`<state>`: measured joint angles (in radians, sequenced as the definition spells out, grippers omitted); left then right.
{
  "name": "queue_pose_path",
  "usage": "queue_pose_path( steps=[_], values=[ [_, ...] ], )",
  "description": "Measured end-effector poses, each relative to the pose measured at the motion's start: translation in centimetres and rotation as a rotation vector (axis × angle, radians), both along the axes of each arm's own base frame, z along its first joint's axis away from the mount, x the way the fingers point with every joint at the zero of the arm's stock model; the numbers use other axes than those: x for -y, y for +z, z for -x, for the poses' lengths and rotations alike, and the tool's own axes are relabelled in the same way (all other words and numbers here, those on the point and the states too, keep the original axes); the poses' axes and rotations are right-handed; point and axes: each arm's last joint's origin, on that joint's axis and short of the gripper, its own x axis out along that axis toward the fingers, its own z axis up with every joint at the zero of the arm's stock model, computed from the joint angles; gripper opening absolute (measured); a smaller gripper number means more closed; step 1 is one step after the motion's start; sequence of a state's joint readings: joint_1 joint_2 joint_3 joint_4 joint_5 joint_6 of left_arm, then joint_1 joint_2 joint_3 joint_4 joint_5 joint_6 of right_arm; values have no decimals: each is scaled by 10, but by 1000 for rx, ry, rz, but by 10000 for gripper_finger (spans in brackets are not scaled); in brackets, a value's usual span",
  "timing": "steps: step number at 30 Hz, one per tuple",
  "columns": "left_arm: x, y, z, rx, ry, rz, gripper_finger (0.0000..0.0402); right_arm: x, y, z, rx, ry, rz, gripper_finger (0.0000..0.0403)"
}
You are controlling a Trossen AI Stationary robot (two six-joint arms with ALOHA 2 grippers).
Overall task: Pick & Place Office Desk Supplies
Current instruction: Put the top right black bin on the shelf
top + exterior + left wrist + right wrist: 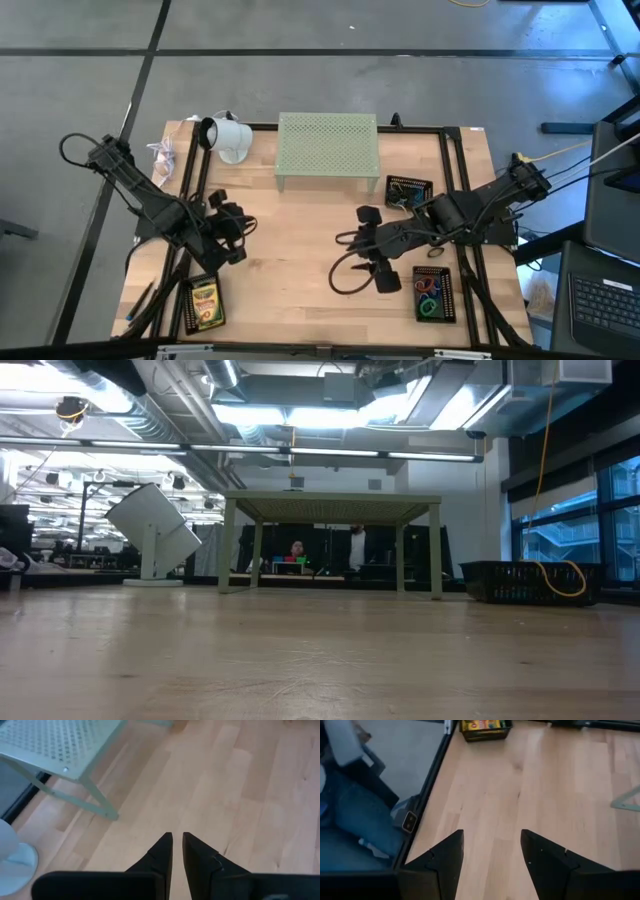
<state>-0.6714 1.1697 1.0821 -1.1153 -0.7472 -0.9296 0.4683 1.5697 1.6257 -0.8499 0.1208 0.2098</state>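
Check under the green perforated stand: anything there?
Low view shows bare tabletop between the legs of the green perforated stand, nothing stored there. From above its top covers that area.

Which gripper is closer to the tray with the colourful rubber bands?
The right. The right gripper hovers just beside the rubber-band tray; the left gripper is across the table, near the crayon box.
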Motion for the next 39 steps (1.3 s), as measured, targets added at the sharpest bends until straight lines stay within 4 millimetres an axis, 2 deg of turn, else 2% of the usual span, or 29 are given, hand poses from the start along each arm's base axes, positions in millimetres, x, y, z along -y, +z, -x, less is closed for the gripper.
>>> queue_pose_path(
  steps=[6,10,14,20,24,32,39],
  values=[
    [-6,6,1,74,34,-76,36,3,5,7,18,23,8,199],
    [-10,12,7,99,28,-76,38,10,1,21,10,22,26,199],
    [-15,18,13,120,16,-73,35,22,-4,39,55,-71,26,199],
    [-22,24,22,153,4,-84,34,40,-22,67,179,-124,-37,199],
    [-31,19,32,182,32,-94,34,55,-38,81,244,-159,-62,200],
    [-51,4,47,277,87,-55,33,86,-68,89,284,-276,-65,200],
    [-61,-5,53,327,-6,-44,33,105,-87,105,287,-297,-103,200]
  ],
)
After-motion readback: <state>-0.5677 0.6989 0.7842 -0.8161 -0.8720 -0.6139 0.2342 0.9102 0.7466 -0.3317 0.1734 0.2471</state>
